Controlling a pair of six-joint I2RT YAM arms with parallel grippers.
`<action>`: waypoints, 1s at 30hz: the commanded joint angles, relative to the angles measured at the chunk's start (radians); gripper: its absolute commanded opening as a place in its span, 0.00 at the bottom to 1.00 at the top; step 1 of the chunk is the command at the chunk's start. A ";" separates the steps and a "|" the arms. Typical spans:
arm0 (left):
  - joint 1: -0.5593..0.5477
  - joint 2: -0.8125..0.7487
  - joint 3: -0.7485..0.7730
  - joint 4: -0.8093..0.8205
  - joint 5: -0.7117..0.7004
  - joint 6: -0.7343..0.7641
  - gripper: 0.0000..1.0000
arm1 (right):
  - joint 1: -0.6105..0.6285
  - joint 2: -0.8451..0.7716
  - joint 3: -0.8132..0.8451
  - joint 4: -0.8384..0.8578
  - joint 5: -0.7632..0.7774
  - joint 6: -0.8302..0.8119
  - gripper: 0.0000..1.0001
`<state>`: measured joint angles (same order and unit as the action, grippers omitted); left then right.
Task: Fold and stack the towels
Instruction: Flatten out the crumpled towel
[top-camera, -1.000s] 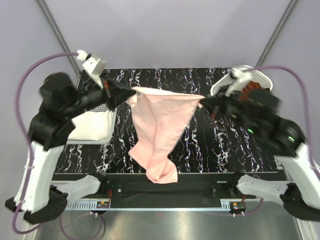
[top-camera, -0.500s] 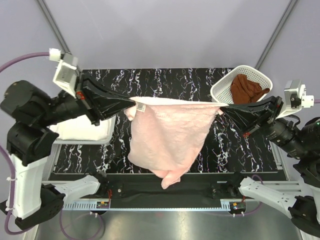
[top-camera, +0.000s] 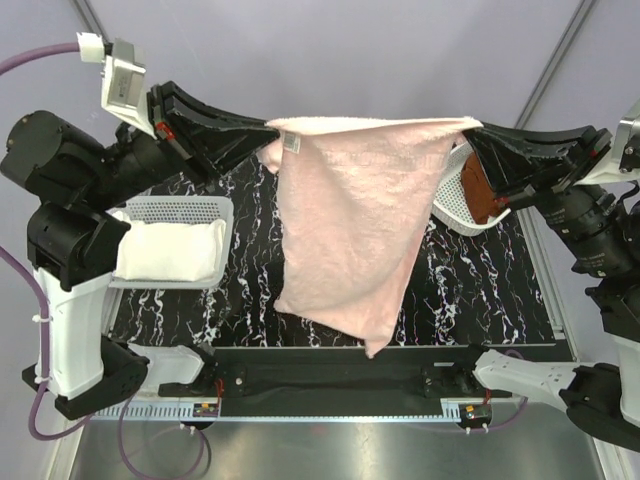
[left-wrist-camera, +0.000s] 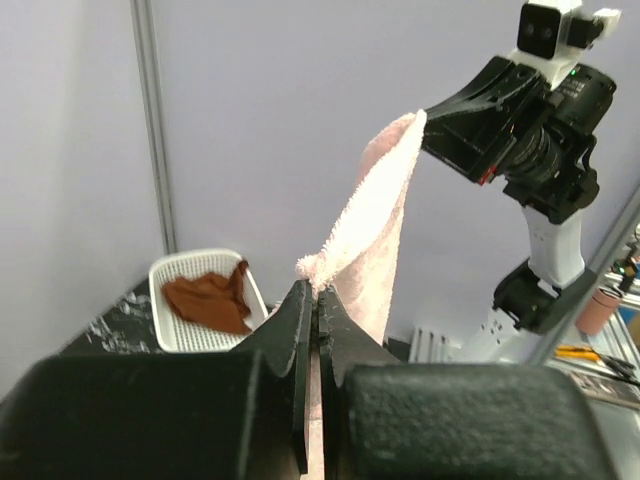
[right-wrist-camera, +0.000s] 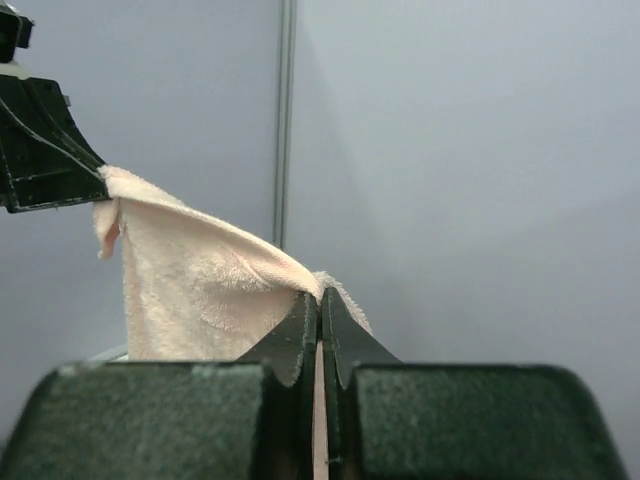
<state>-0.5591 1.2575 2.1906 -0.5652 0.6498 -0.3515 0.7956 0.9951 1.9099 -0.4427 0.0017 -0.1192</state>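
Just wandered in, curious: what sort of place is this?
Likely a robot test booth, not a laundry: plain grey walls enclose a black marbled table, and the left gripper and right gripper stretch a pink towel above it.

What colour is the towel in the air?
The towel is pale pink, clearest in the top view.

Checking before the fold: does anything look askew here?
The pink towel, pinched along its top edge between the left gripper and right gripper, hangs askew: its sides taper and its bottom edge slants to one low corner. Nothing looks spilled or damaged.
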 joint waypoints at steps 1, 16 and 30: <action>0.005 0.019 0.112 0.151 -0.032 0.032 0.00 | -0.007 0.036 0.090 0.015 0.058 -0.134 0.00; 0.005 -0.150 -0.130 0.183 -0.004 0.040 0.00 | -0.007 -0.094 0.065 -0.105 -0.060 -0.039 0.00; 0.008 0.029 0.109 -0.109 -0.173 0.150 0.00 | -0.007 -0.130 -0.089 0.157 0.174 -0.037 0.00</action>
<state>-0.5686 1.1942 2.1384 -0.5453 0.7288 -0.3252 0.7979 0.8474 1.7638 -0.4522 -0.0959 -0.0555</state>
